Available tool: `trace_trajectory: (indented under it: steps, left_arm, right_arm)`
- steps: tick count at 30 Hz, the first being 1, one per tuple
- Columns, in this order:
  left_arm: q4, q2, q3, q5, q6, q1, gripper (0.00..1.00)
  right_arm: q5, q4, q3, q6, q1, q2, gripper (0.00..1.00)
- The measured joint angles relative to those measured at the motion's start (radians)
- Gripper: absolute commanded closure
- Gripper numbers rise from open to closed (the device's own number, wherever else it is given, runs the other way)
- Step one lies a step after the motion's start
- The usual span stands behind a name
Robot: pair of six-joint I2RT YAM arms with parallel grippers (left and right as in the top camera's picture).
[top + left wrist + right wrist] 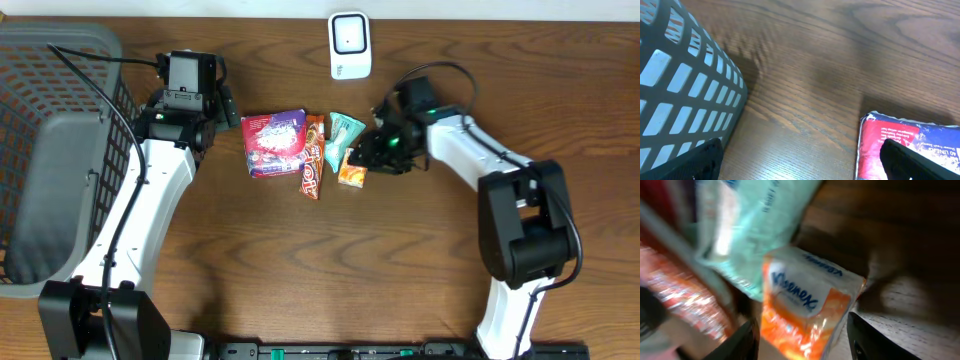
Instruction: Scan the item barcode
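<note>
Jaws: L grip wide, empty | R grip part-open astride tissue pk | Kleenex logo R-wrist only

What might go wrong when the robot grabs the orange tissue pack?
The right tool straddles the orange Kleenex pack, but the teal packet sits right beside it, so it might catch both. The pack looks soft and could slip. No barcode shows, so it might face away from the scanner.
</note>
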Motion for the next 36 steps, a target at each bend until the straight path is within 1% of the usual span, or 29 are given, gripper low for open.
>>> trace_trajectory:
  steps: [3,5,13,14,15,17,18,23,25,28,31,36]
  left_arm:
    - [0.000,0.000,0.000,0.000,0.000,0.000,0.01]
    - [0.000,0.000,0.000,0.000,0.000,0.000,0.01]
    - [0.000,0.000,0.000,0.000,0.000,0.000,0.01]
    - [0.000,0.000,0.000,0.000,0.000,0.000,0.01]
    - [0.000,0.000,0.000,0.000,0.000,0.000,0.01]
    - [0.000,0.000,0.000,0.000,0.000,0.000,0.01]
    - [0.000,0.000,0.000,0.000,0.000,0.000,0.01]
    - [0.000,0.000,0.000,0.000,0.000,0.000,0.01]
    - [0.000,0.000,0.000,0.000,0.000,0.000,0.01]
    - [0.000,0.000,0.000,0.000,0.000,0.000,0.01]
    - [0.000,0.000,0.000,0.000,0.000,0.000,0.01]
    - [0.000,0.000,0.000,0.000,0.000,0.000,0.01]
  right_arm:
    - [0.092,0.001,0.000,0.045,0.040,0.000,0.49]
    - [0.135,0.003,0.000,0.066,0.057,0.000,0.51]
    - [0.220,0.026,0.000,0.118,0.090,0.000,0.60]
    - [0.225,0.030,0.000,0.120,0.093,0.000,0.62]
    - [0.229,0.039,-0.002,0.123,0.098,0.000,0.69]
    - [0.231,0.057,-0.010,0.132,0.103,0.000,0.87]
    - [0.230,0.062,-0.013,0.137,0.105,0.000,0.98]
    - [0.220,0.067,-0.018,0.143,0.105,-0.010,0.99]
    - [0.187,0.074,-0.023,0.131,0.097,-0.010,0.99]
    - [0.089,0.073,-0.026,0.074,0.071,-0.004,0.99]
    - [-0.082,0.072,-0.026,-0.020,0.021,0.000,0.99]
    - [-0.441,0.057,-0.026,-0.227,-0.106,0.000,0.99]
